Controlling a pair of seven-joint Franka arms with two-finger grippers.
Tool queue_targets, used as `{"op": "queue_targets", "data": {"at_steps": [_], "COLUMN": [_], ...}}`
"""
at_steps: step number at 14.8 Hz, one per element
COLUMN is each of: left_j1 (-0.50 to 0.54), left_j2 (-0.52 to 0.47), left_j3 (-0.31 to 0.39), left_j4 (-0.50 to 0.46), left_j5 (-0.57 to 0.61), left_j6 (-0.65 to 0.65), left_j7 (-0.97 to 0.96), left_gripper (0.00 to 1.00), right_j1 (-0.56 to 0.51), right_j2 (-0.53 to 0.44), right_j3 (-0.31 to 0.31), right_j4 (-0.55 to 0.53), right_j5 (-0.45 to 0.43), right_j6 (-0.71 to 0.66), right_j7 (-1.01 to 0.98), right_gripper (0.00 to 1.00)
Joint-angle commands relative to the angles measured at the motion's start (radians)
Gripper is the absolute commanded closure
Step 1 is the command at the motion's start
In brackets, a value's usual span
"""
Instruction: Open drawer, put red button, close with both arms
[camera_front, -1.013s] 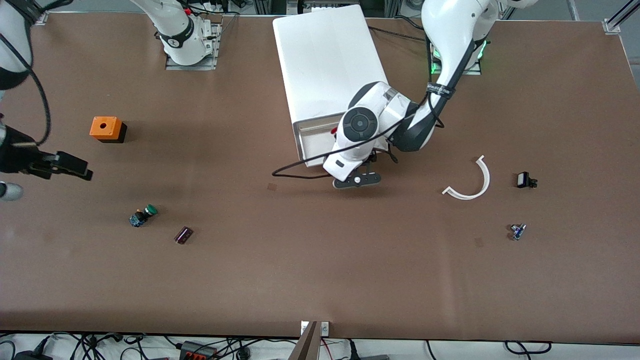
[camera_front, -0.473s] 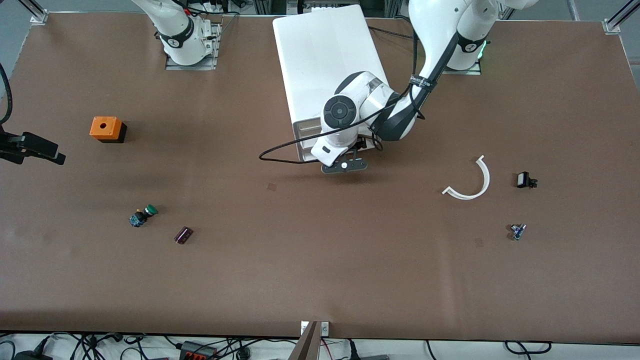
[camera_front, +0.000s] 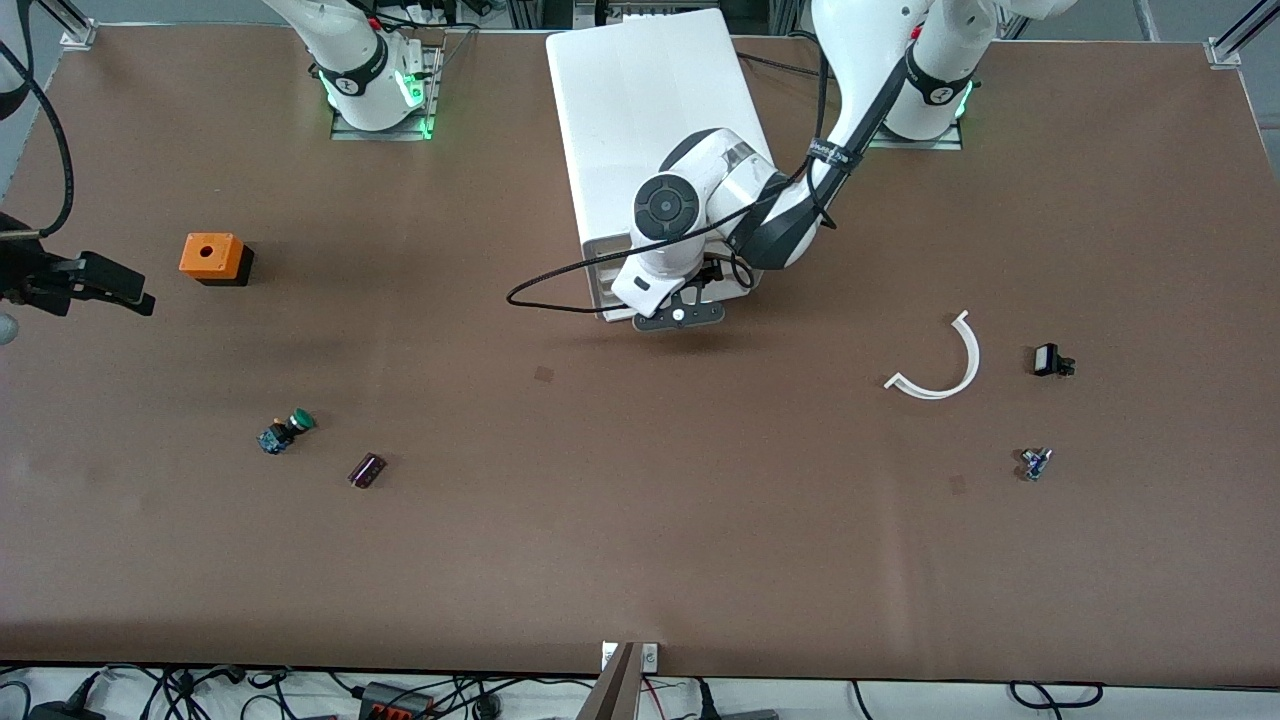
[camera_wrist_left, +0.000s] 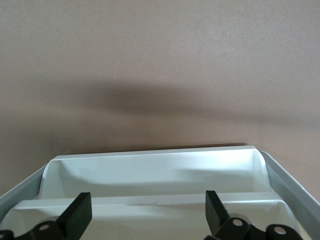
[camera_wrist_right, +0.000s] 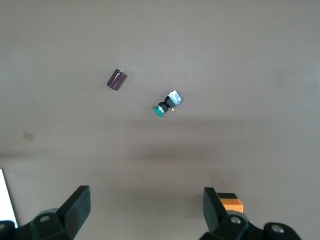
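The white cabinet (camera_front: 650, 120) stands between the two arm bases. Its drawer (camera_front: 607, 283) fronts face the front camera and look pushed in. My left gripper (camera_front: 685, 305) hangs right at those fronts. In the left wrist view the left gripper (camera_wrist_left: 145, 217) is open, with its fingers (camera_wrist_left: 75, 217) spread over the white drawer lip (camera_wrist_left: 155, 175) and nothing between them. The red button is hidden. My right gripper (camera_front: 125, 290) is open over the table at the right arm's end, near the orange box (camera_front: 213, 257). It holds nothing in the right wrist view (camera_wrist_right: 145, 212).
A green-capped button (camera_front: 287, 431) (camera_wrist_right: 162, 107) and a dark cylinder (camera_front: 367, 470) (camera_wrist_right: 117, 79) lie nearer the front camera than the orange box (camera_wrist_right: 231, 202). Toward the left arm's end lie a white curved strip (camera_front: 945, 365), a small black part (camera_front: 1048, 360) and a small blue part (camera_front: 1035, 463).
My left arm has moved in toward the cabinet and the open drawer has slid in, hiding the red button. My right gripper drew back toward the table's end, staying open.
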Motion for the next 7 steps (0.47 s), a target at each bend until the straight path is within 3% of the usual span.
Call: {"op": "queue_targets", "data": {"at_steps": [1,7], "left_j1": [0.005,0.075], "left_j2": [-0.039,-0.072], "left_j3": [-0.021,-0.013], "left_j4": [-0.041,0.004], "left_j5": [-0.001,0.011], "left_j6": [-0.025,-0.118], "left_j7": [-0.022,0.091], "left_gripper": [0.0,0.0], "right_j1": [0.001,-0.001], "right_j2": [-0.106,-0.175], "right_j3": [0.008,0.01], "right_j4": [-0.144,-0.232], "right_j5": [-0.036,-0.049], "right_j6": [0.065,0.068], "right_j7": [0.011,0.014], "right_gripper": [0.0,0.0]}}
